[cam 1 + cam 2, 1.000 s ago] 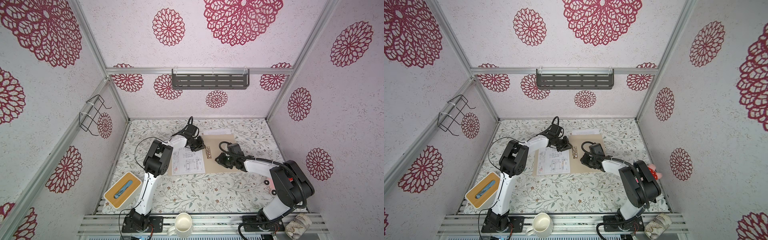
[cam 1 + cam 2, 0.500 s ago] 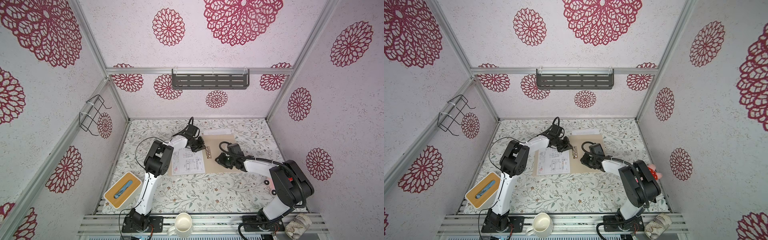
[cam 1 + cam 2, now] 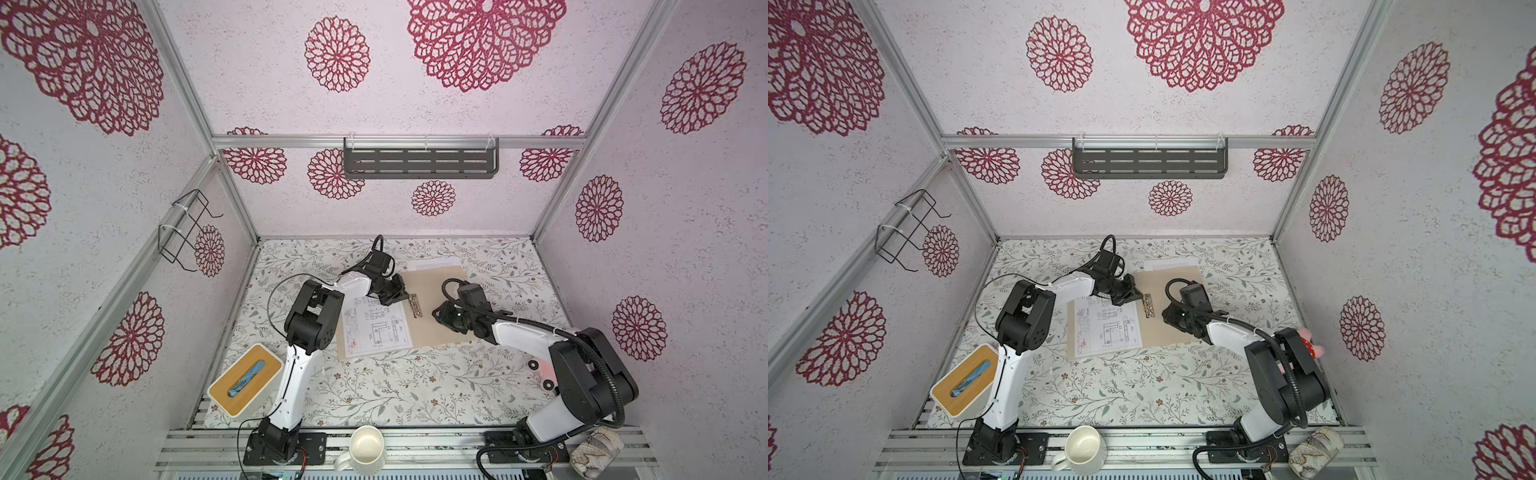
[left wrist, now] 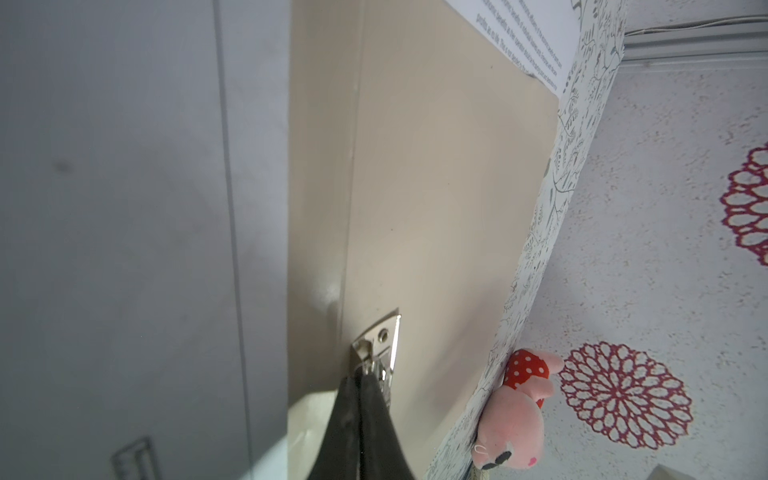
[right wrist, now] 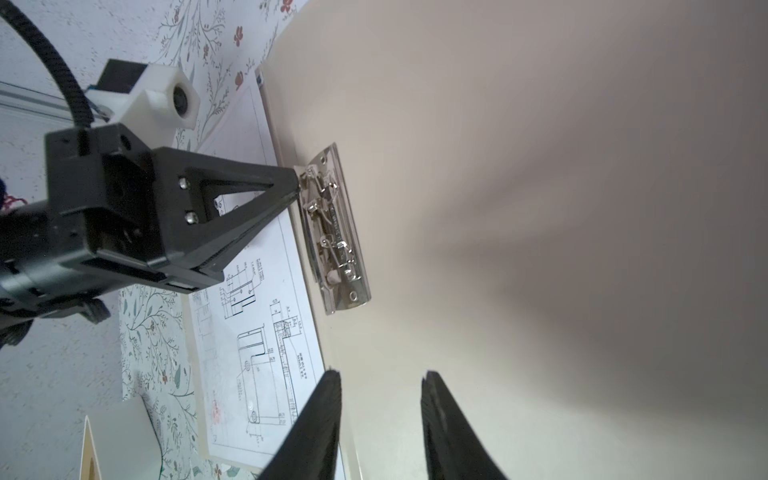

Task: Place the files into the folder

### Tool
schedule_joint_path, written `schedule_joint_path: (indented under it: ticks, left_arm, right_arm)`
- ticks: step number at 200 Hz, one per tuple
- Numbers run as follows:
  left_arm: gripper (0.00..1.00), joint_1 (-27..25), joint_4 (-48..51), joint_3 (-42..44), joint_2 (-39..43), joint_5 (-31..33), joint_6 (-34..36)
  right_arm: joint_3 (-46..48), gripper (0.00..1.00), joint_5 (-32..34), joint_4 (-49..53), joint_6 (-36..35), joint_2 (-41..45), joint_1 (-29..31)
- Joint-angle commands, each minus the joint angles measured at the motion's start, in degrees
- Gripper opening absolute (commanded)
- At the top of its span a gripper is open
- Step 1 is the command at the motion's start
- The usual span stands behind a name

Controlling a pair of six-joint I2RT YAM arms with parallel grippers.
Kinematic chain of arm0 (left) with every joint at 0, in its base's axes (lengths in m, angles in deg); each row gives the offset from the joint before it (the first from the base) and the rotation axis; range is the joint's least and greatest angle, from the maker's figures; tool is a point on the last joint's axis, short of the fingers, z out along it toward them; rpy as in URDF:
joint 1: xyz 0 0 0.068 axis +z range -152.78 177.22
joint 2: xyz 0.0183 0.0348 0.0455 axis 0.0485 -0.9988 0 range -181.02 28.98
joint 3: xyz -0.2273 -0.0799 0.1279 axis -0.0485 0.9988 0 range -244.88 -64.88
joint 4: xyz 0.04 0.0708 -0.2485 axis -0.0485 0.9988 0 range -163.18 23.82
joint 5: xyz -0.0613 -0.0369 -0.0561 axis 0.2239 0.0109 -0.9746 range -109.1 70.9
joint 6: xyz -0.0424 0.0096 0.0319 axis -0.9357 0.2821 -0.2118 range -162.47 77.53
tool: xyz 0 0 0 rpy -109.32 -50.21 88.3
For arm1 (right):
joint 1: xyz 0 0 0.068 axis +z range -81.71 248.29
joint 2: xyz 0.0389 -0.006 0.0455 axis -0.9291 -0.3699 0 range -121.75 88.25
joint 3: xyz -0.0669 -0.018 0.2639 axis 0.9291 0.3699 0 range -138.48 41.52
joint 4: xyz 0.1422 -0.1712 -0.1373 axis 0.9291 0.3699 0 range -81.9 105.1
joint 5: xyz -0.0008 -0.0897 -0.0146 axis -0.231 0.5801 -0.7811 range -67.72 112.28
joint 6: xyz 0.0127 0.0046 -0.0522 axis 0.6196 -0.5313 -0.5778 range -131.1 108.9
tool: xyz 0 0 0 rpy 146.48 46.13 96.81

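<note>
Left hand [image 5: 298,185] has closed onto clip [image 5: 333,235] | right hand [image 5: 381,374] open above folder [image 5: 478,137] | drawing [image 5: 259,328] unreadable

Both top views are bright, evenly lit and bowed at the edges, while in the right wrist view the folder [image 5: 540,166] blurs close up under a soft grey shadow.

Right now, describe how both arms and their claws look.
The left arm and right arm have white link shells and bulky black joint housings. A thin black cable loops off the left arm; a ribbed black hose runs along the right arm. The left claw and right claw each have two black tapering fingers; the left claw's are open triangular frames with silver screws.
</note>
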Motion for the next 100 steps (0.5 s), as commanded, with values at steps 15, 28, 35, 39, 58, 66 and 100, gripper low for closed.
schedule_joint_path:
  ticks: [15,28,35,39,58,66,100]
  left_arm:
    - [0.05,1.89,1.85,2.53,2.38,-0.51,3.83]
    - [0.05,2.31,2.73,2.89,2.6,-0.47,4.37]
    - [0.05,2.51,2.73,3.24,2.74,-0.67,4.49]
    - [0.05,2.59,2.68,3.49,2.91,-0.72,4.59]
    - [0.06,3.09,2.76,4.27,3.38,-0.89,5.33]
    - [0.06,3.34,3.18,4.51,3.54,-0.85,5.64]
    - [0.06,4.27,3.16,6.01,4.42,-1.12,6.41]
  right_arm:
    - [-2.24,0.37,1.47,0.45,0.97,1.62,-0.29]
    - [-2.56,0.37,0.21,0.19,0.87,0.83,-0.29]
    - [-2.73,0.37,-0.5,-0.14,0.9,0.4,-0.25]
    - [-2.68,0.37,-0.8,-0.25,0.94,0.19,-0.29]
    - [-2.66,0.35,-3.71,-2.09,1.61,-1.21,-0.2]
    - [-2.6,0.33,-5.25,-3.23,2.05,-2.02,-0.12]
    - [-3.8,0.3,-8.85,-5.84,3.49,-6.14,1.2]
